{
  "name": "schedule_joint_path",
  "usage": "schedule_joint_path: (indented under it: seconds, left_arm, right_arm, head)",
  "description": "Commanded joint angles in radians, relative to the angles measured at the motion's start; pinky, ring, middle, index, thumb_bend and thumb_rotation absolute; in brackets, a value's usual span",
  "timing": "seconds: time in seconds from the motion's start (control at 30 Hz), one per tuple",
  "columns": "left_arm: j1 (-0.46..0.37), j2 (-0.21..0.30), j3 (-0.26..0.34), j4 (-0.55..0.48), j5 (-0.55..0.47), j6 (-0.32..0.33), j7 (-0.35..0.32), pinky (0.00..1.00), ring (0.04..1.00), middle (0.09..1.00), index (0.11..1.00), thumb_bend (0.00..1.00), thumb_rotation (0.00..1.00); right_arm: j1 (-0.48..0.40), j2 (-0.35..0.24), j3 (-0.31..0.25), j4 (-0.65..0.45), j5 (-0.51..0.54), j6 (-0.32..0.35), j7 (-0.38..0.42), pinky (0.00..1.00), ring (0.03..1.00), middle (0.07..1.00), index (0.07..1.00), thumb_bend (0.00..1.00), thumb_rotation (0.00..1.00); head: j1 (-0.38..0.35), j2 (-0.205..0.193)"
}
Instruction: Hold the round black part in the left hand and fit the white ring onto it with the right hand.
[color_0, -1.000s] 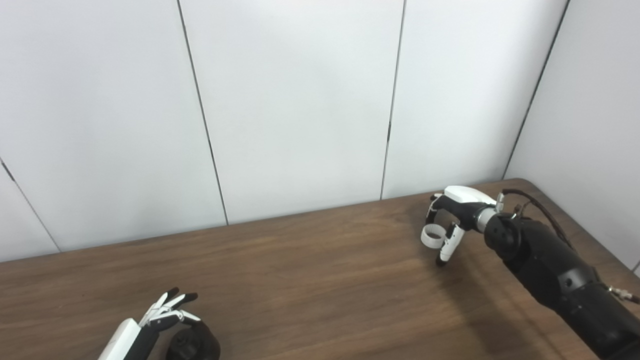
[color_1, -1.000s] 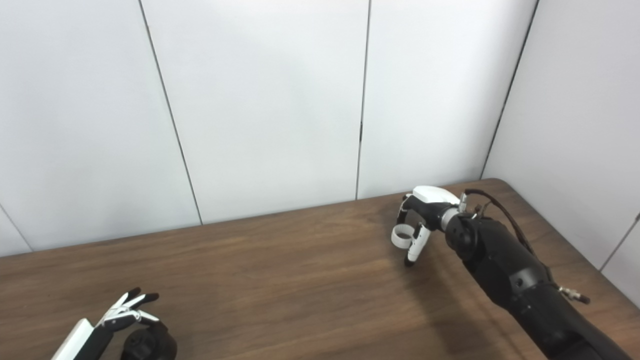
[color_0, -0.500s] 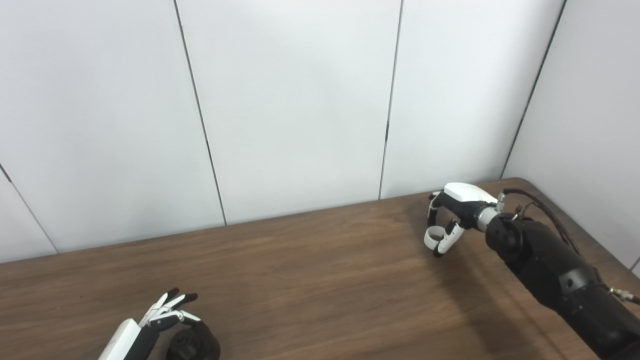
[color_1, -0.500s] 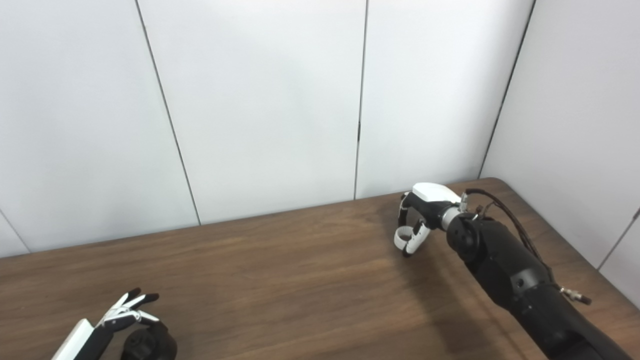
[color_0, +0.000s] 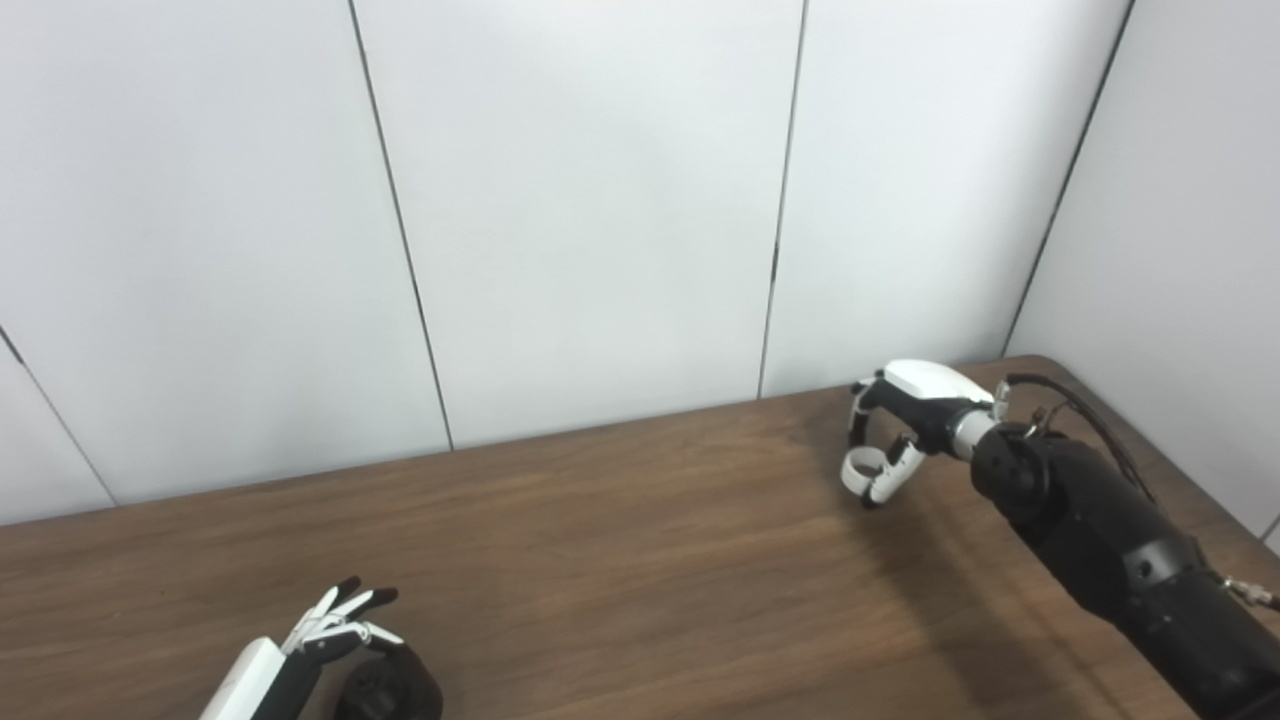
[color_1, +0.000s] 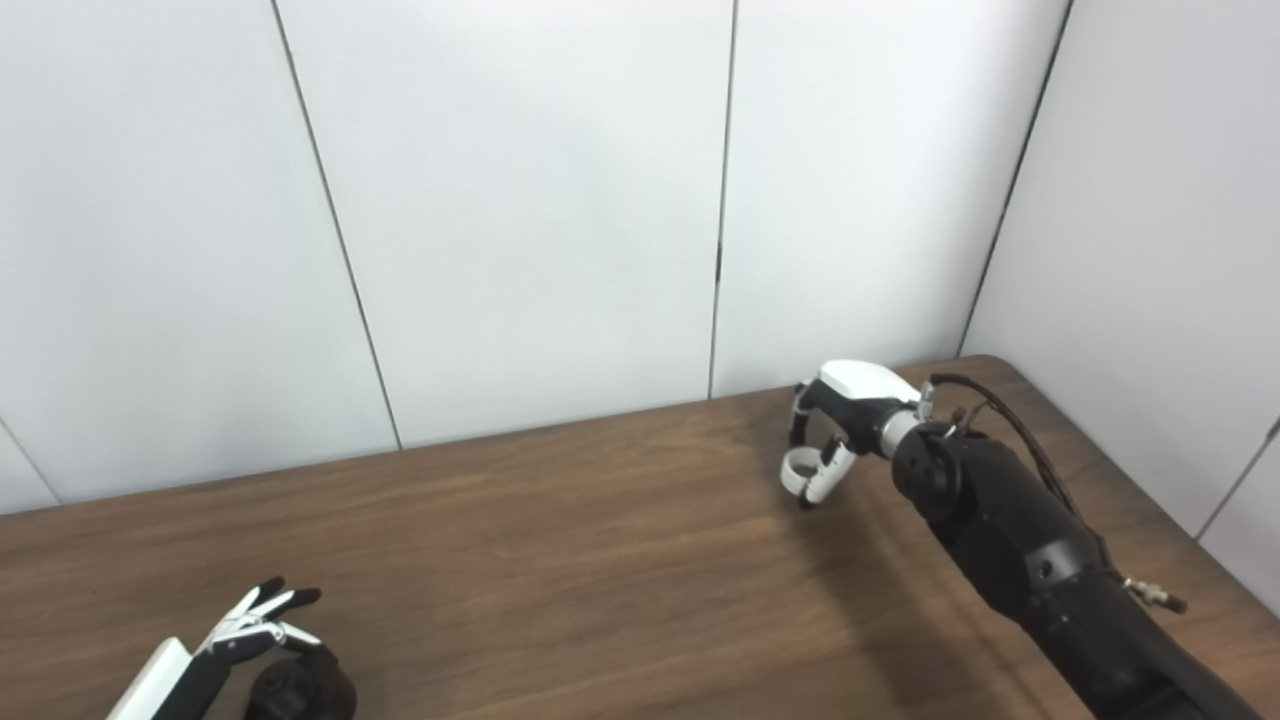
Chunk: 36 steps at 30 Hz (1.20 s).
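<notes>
The round black part (color_0: 392, 688) lies on the brown table at the bottom left, cut off by the picture's edge. My left hand (color_0: 330, 628) hovers right beside and over it with fingers spread, open; I cannot tell if it touches it. My right hand (color_0: 898, 425) is at the table's far right, down at the surface. Its fingers are closed on the white ring (color_0: 860, 466), which also shows in the right eye view (color_1: 799, 465).
The brown wooden table (color_0: 620, 540) runs across the view. White wall panels stand close behind it and on the right, near the right hand. The table's far right corner (color_0: 1045, 362) is rounded.
My right hand closed its fingers on the white ring and moved it slightly, shifting a little left. My left hand has hardly moved.
</notes>
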Motion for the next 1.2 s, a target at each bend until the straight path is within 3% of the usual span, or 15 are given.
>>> schedule_joint_path:
  seconds: [0.0, 0.17, 0.33, 0.53, 0.83, 1.17]
  left_arm:
    - [-0.042, -0.001, 0.001, 0.002, 0.0, -0.032, 0.015, 1.0, 1.0, 0.895, 0.482, 0.51, 0.04]
    - [-0.059, -0.012, -0.011, 0.036, 0.005, -0.038, 0.022, 1.0, 1.0, 0.897, 0.482, 0.51, 0.04]
    - [-0.079, -0.034, -0.026, 0.062, 0.034, -0.029, 0.034, 1.0, 1.0, 0.9, 0.482, 0.51, 0.04]
    - [-0.11, -0.072, -0.033, 0.13, 0.045, -0.034, 0.051, 1.0, 1.0, 0.906, 0.481, 0.51, 0.04]
    - [-0.158, -0.106, -0.06, 0.208, 0.059, -0.013, 0.06, 1.0, 1.0, 0.913, 0.481, 0.51, 0.04]
    - [-0.238, -0.156, -0.113, 0.315, 0.086, -0.005, 0.079, 1.0, 1.0, 0.917, 0.48, 0.51, 0.04]
  right_arm:
    - [-0.057, -0.027, -0.017, -0.054, -0.004, -0.001, 0.01, 0.9, 1.0, 0.919, 0.479, 0.52, 0.12]
    - [-0.073, -0.011, -0.025, -0.094, 0.015, -0.01, 0.033, 0.89, 0.998, 0.927, 0.479, 0.52, 0.12]
    - [-0.081, 0.01, -0.03, -0.137, 0.046, -0.028, 0.051, 0.9, 1.0, 0.92, 0.479, 0.52, 0.13]
    - [-0.082, 0.043, -0.024, -0.192, 0.072, -0.068, 0.059, 0.87, 0.995, 0.912, 0.48, 0.52, 0.13]
    - [-0.066, 0.129, -0.006, -0.288, 0.103, -0.081, 0.089, 0.89, 1.0, 0.923, 0.478, 0.52, 0.12]
    - [-0.039, 0.22, 0.018, -0.3, 0.119, -0.116, 0.083, 0.91, 0.992, 0.916, 0.478, 0.52, 0.12]
  head:
    - [0.004, -0.001]
    - [0.032, 0.002]
    - [0.117, 0.024]
    - [0.169, 0.023]
    - [0.206, 0.024]
    - [0.238, 0.031]
